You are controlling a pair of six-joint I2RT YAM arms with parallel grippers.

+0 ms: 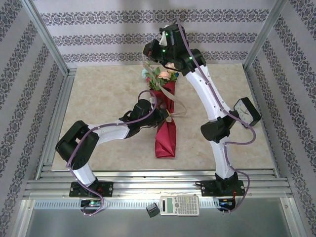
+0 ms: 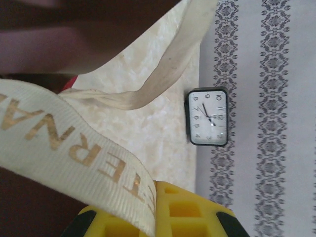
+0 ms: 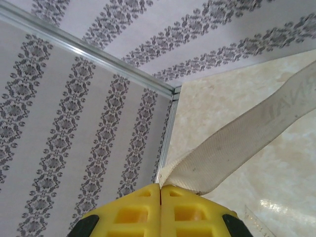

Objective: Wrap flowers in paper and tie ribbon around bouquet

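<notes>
calculator [image 1: 179,205]: on the metal frame by the arm bases, on the near side of the bouquet [image 1: 169,98] and well apart from it. A small dark object just left of it is too small to make out.
left arm [image 1: 94,140]: rises from its base, folds at an elbow far to the bouquet's left, then reaches low and rightward over the table [image 1: 98,94] to the cone's middle.
left claw [image 2: 154,200]: yellow fingers clamped on the ribbon [image 2: 74,143], right over the cone's middle. The band covers much of one finger, and from above the claw blends into the dark wrist.
ribbon: cream woven band with gold capitals, the word cut off. From above the band runs from the right claw down across the bouquet to a thin loop just right of it.
paper [image 1: 166,140]: crimson cone, narrow end nearest the arm bases. In the left wrist view it is a dark blur.
clock [image 2: 207,117]: well to the bouquet's right, beside the right arm's elbow.
right arm [image 1: 212,103]: base right of the bouquet, elbow bent outward, long forearm sweeping up and leftward past the bouquet's far end.
right claw [image 3: 160,187]: fingertips pressed together on another stretch of the ribbon, raised beyond the bouquet's wide end. The band runs out of frame.
flowers [image 1: 160,75]: pink, peach and teal blooms with green leaves at the bouquet's far end, partly hidden under the right wrist.
</notes>
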